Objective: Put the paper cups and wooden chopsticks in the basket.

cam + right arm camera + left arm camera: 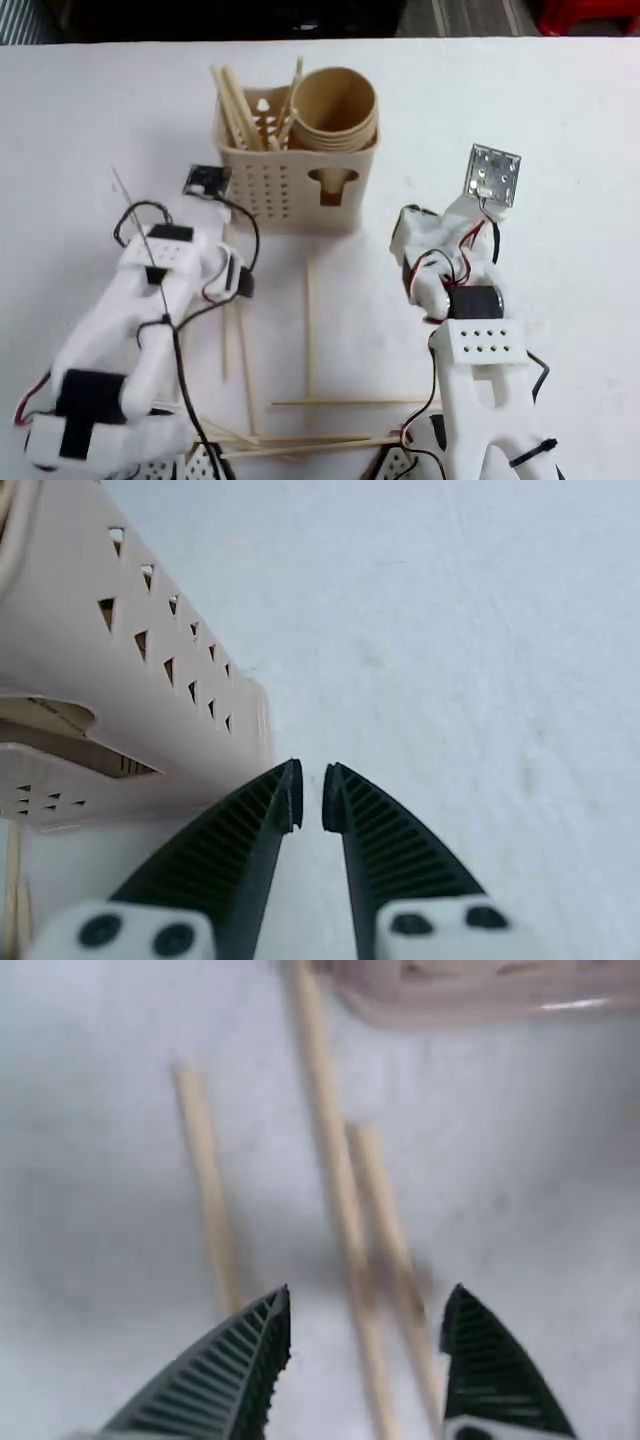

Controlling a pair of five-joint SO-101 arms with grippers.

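Note:
The beige perforated basket (290, 185) stands at the middle back of the table. A stack of paper cups (335, 105) sits in its right half and several wooden chopsticks (240, 105) lean in its left half. More chopsticks (309, 330) lie loose on the table in front. My left gripper (365, 1325) is open just above the table, with two chopsticks (340, 1200) lying between its fingers and a third (205, 1190) outside them. The basket's base (480, 990) is just beyond. My right gripper (312, 795) is shut on nothing, low beside the basket's side wall (120, 680).
Several chopsticks (340, 402) lie crosswise near the front edge between the two arm bases. Bare white tabletop (560, 110) extends to the right of the basket and to its left (100, 110).

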